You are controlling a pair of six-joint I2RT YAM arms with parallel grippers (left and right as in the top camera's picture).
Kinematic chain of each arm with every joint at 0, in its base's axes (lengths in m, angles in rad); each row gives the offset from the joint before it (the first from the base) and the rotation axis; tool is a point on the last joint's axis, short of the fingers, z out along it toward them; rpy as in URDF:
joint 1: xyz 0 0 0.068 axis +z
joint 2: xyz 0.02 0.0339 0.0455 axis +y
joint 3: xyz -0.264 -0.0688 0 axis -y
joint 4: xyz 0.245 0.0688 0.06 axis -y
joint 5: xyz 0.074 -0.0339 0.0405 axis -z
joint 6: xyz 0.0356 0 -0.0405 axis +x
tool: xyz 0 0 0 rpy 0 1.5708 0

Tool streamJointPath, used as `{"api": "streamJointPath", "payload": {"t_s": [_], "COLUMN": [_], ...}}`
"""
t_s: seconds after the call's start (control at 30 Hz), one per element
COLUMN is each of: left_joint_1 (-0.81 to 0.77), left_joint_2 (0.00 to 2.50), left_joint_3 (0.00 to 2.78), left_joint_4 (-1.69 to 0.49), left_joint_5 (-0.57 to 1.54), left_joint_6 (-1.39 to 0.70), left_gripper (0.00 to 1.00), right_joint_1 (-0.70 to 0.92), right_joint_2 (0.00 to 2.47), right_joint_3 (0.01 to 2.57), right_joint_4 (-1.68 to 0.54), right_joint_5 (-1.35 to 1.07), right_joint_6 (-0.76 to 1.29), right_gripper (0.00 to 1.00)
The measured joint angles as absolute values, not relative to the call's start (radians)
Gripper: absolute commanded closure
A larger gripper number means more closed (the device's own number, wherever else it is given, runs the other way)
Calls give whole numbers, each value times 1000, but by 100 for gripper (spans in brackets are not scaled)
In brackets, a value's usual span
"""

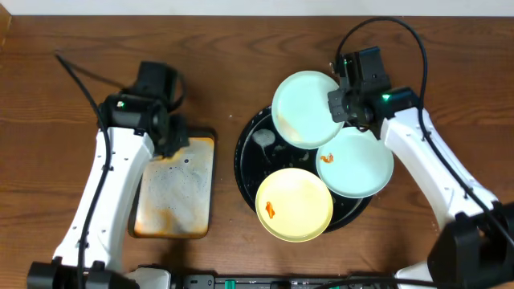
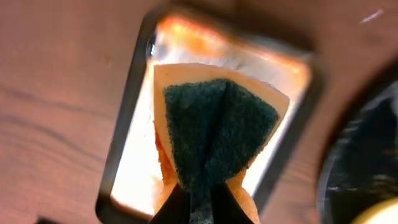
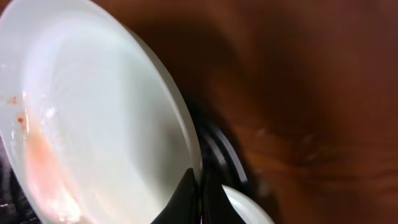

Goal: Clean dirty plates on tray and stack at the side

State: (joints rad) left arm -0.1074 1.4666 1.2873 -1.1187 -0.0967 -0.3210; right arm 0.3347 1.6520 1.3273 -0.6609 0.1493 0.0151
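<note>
Overhead view showed the large round black tray with a raised rim [image 1: 247, 152] on the brown wooden table [image 1: 48, 120], carrying a pale yellow round plate [image 1: 294, 205] at its near side and a pale blue-green round plate [image 1: 357, 164] at its right, each marked with a small orange smear. A second pale blue-green plate [image 1: 303, 108] sat over the tray's far edge, its right rim pinched by the right gripper [image 1: 341, 104], whose jaws were clamped together on it; the right wrist view showed this plate tilted, with a faint orange streak [image 3: 40, 155] on its face. To the left, close beside the black tray, lay a rectangular rust-stained metal tray [image 1: 173, 201]. The left gripper [image 2: 199, 202] was above it, jaws squeezed onto a yellow sponge with a dark green scouring face [image 2: 214, 134], folded in the grip
</note>
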Motion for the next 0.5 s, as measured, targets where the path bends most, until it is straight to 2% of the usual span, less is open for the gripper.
{"api": "streamJointPath", "payload": {"t_s": [0.2, 0.5], "left_joint_1": [-93, -93], "left_joint_2": [1471, 1471], "left_joint_3": [1148, 1131], "left_joint_4": [-1043, -1043], "left_joint_5": [-77, -77], "left_joint_6": [-318, -317], "left_gripper": [93, 92], "right_joint_1": [493, 683], "right_joint_2": [1623, 1623], "right_joint_3": [1327, 1327], "right_joint_4": [-667, -617], "right_joint_5": [389, 784], "right_joint_6": [-93, -252], "right_gripper": [99, 99]}}
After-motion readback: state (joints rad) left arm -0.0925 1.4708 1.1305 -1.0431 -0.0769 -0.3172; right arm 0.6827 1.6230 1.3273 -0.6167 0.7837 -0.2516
